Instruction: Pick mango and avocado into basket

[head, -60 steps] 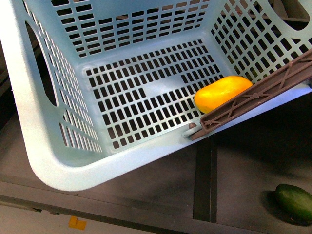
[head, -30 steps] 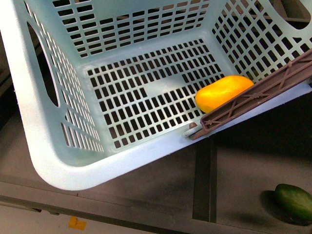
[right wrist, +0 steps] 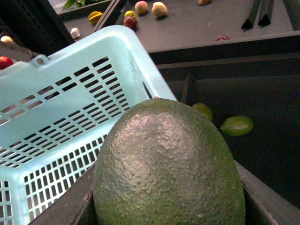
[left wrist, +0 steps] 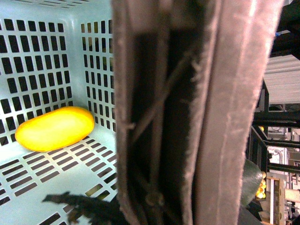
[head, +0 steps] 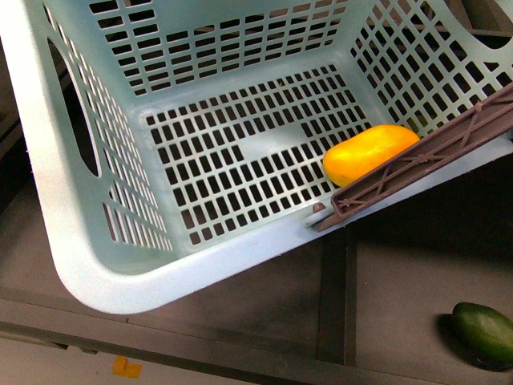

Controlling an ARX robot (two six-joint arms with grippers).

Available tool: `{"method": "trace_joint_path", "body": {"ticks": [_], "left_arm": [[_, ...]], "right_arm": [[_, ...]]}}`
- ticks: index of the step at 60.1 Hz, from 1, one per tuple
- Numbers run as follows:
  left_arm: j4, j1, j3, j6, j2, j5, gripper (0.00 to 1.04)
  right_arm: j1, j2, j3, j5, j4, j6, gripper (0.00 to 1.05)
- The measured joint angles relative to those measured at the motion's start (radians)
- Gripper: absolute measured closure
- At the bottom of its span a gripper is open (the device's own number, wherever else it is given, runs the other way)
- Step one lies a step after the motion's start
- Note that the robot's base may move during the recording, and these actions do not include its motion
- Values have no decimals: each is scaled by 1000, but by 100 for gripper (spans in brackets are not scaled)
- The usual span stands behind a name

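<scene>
basket (head: pixel 72 233) fills most of the front view, tilted, light teal with slotted walls and floor. mango (head: pixel 369 152) lies on the basket floor near the right wall, part of it tucked behind the brown handle (head: pixel 417 164) that crosses the basket's near right rim. left wrist view: the handle (left wrist: pixel 187 112) runs right up against the lens, blurred, taking up the middle; behind it the mango (left wrist: pixel 55 128) rests on the slotted floor close to a corner. left pincer itself not seen in that view, so cannot tell whether it is spread or pressed together. right wrist view: avocado (right wrist: pixel 168 164), pebbled dark green, sits huge in front of the lens between the dark edges of the right pincer, which looks pinched on it; the basket (right wrist: pixel 70 122) is just beside and below it, avocado outside the basket. a green fruit (head: pixel 485 333) lies on the dark bench (head: pixel 264 305) toward the near right corner in the front view, well apart from the basket. small fruits (right wrist: pixel 145 7) lie scattered along the far bench in the right wrist view, and two lighter green ovals (right wrist: pixel 236 125) lie lower down.
</scene>
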Motion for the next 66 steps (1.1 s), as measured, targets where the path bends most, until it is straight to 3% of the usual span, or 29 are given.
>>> {"method": "trace_joint_path", "body": {"ticks": [18, 22, 34, 50, 57, 66], "left_arm": [[0, 0, 0, 1, 0, -3, 90], [0, 0, 0, 1, 0, -2, 90], [0, 0, 0, 1, 0, 0, 90], [0, 0, 0, 0, 0, -4, 90], [0, 0, 0, 2, 0, -8, 90], [0, 0, 0, -1, 0, 3, 90]], "right_arm": [[138, 227, 53, 114, 117, 2, 46], [154, 261, 72, 135, 129, 5, 33], [169, 237, 77, 159, 126, 19, 7], [106, -32, -9, 173, 48, -8, 9], [66, -136, -127, 217, 238, -137, 27], [31, -210, -249, 181, 289, -212, 51]]}}
